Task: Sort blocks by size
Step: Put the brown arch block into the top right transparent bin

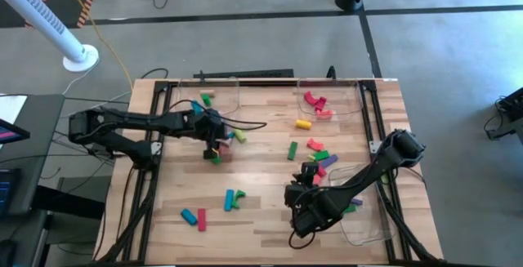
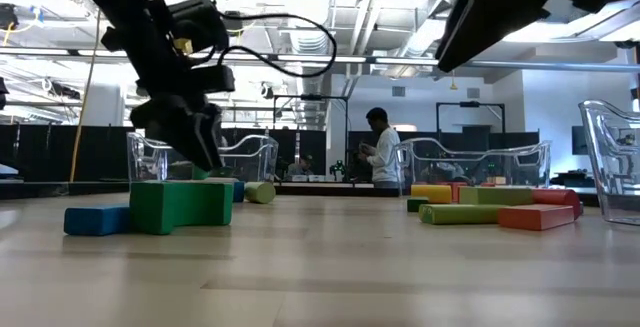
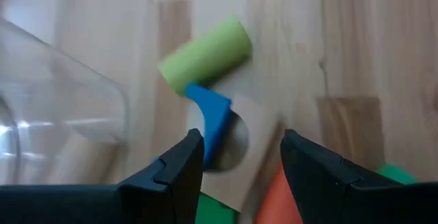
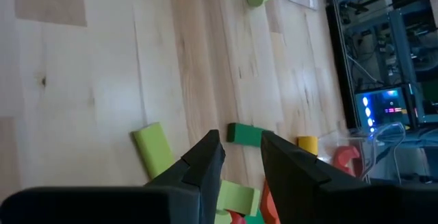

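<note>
Coloured blocks lie scattered on the wooden table (image 1: 261, 218). My left gripper (image 1: 215, 143) hangs open over a small heap left of centre. In its wrist view a tan arched piece (image 3: 256, 131) with a blue block (image 3: 213, 118) against it lies under the gap between the fingers, and a light green cylinder (image 3: 205, 53) lies just beyond. My right gripper (image 1: 310, 173) hovers right of centre, its fingers a narrow gap apart and pointing at a dark green block (image 4: 244, 133). A light green block (image 4: 154, 147) lies beside that one.
Clear trays stand at the far left (image 1: 225, 91), far right (image 1: 343, 108) and near right (image 1: 368, 230); red pieces (image 1: 315, 102) lie in the far right one. Blue, pink and green blocks (image 1: 229, 200) lie near the front. A person (image 2: 380, 152) stands in the room behind.
</note>
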`<state>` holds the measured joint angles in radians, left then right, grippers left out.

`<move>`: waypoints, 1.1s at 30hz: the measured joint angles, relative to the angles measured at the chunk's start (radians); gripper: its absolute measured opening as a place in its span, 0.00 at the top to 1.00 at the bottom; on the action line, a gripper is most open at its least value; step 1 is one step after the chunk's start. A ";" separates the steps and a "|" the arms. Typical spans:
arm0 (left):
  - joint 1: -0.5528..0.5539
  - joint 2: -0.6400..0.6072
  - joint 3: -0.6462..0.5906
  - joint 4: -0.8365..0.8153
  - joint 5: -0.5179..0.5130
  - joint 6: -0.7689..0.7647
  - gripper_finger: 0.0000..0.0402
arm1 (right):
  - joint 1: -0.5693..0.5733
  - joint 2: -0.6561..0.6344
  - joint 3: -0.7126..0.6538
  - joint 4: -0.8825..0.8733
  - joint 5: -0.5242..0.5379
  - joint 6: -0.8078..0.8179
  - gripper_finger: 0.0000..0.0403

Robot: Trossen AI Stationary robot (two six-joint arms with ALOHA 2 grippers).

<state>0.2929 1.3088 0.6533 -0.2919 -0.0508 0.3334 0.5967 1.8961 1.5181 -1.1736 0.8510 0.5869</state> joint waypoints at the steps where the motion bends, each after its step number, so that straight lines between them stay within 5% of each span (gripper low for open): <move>1: 0.005 0.001 0.000 -0.011 0.006 0.006 0.55 | 0.000 0.000 0.000 0.000 0.000 0.000 0.65; 11: 0.011 0.019 -0.001 0.002 0.082 0.038 0.63 | -0.010 0.000 0.000 0.000 0.007 0.000 0.65; 22: 0.012 0.222 0.001 0.118 0.096 0.039 0.64 | -0.010 0.000 0.000 0.003 0.012 0.000 0.65; 33: 0.004 0.160 -0.003 0.068 0.088 0.045 0.81 | -0.009 0.000 0.000 0.003 0.012 -0.001 0.65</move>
<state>0.2974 1.4692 0.6506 -0.2235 0.0370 0.3783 0.5877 1.8961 1.5181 -1.1706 0.8627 0.5858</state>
